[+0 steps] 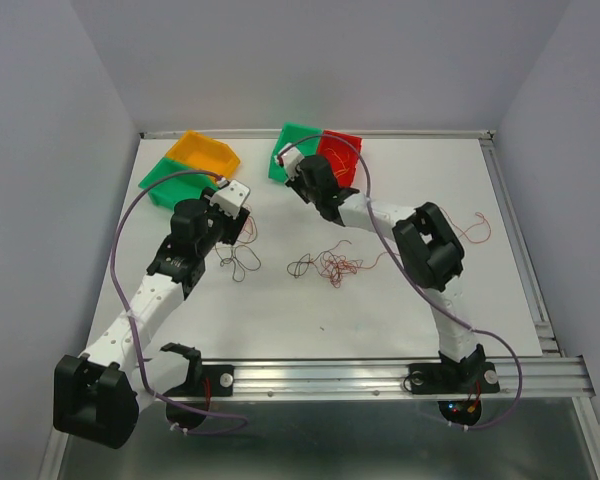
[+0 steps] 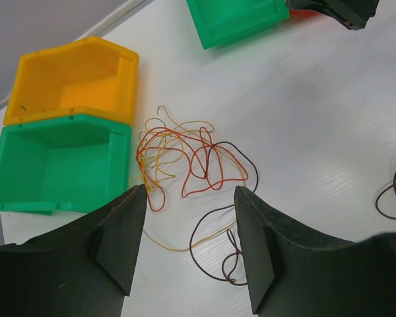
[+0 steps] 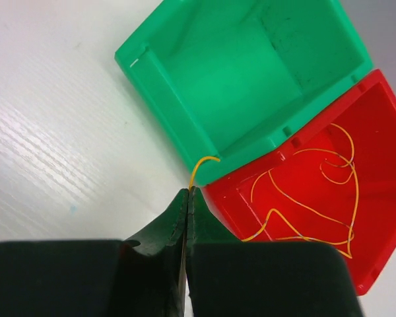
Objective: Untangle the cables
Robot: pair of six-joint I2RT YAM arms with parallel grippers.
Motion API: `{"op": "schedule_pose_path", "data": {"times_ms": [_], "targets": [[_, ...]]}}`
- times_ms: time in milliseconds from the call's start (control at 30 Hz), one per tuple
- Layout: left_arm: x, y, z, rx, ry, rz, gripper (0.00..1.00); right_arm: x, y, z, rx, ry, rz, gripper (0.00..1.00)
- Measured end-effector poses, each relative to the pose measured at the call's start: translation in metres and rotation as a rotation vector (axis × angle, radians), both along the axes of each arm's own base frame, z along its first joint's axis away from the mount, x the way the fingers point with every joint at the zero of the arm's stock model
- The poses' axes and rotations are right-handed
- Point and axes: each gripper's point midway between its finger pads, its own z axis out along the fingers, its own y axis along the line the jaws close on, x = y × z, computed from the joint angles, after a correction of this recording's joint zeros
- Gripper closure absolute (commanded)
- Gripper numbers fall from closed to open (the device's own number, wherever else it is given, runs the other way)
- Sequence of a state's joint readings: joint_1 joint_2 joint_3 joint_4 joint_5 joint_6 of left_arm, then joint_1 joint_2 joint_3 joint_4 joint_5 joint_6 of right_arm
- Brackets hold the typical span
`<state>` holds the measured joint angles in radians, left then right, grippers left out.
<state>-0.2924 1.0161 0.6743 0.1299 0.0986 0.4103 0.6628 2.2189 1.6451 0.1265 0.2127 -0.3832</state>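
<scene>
A tangle of red, orange and yellow cables (image 2: 181, 155) lies on the white table just ahead of my left gripper (image 2: 190, 193), which is open and empty above it. A dark cable (image 2: 214, 247) loops between its fingers. From above, my left gripper (image 1: 242, 230) hovers over dark loops (image 1: 238, 262). A second red and dark tangle (image 1: 330, 265) lies mid-table. A thin red cable (image 1: 475, 228) lies to the right. My right gripper (image 3: 187, 193) is shut on a yellow-orange cable (image 3: 201, 165) at the near corner of the red bin (image 3: 383, 218), which holds an orange cable (image 3: 310, 211).
An orange bin (image 2: 72, 76) and a green bin (image 2: 53, 165) stand to the left of the left gripper. Another green bin (image 3: 244, 72) adjoins the red bin at the table's back (image 1: 342, 150). A metal rail (image 1: 380, 372) runs along the near edge.
</scene>
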Motion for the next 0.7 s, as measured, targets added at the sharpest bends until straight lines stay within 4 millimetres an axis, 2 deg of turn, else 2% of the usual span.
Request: {"op": "schedule_pose_path", "data": {"times_ms": [133, 267, 367, 533, 633, 700], "targets": [[0.0, 0.0, 0.001, -0.002, -0.003, -0.003, 0.33, 0.002, -0.002, 0.025, 0.073, -0.022, -0.025, 0.99], [-0.001, -0.001, 0.003, -0.004, -0.007, -0.006, 0.33, 0.007, -0.005, 0.041, 0.169, -0.018, -0.044, 0.99], [-0.001, -0.001, 0.004, -0.005, -0.01, -0.007, 0.34, 0.023, -0.027, 0.048, 0.273, 0.007, -0.091, 1.0], [-0.001, -0.001, 0.004, -0.005, -0.009, -0.009, 0.33, 0.057, -0.085, 0.043, 0.443, 0.072, -0.229, 0.99], [-0.002, -0.001, 0.004, -0.004, -0.009, -0.011, 0.33, 0.072, -0.109, 0.03, 0.51, 0.11, -0.295, 0.99], [-0.002, -0.002, 0.004, -0.004, -0.009, -0.013, 0.33, 0.081, -0.116, 0.017, 0.532, 0.136, -0.326, 1.0]]}}
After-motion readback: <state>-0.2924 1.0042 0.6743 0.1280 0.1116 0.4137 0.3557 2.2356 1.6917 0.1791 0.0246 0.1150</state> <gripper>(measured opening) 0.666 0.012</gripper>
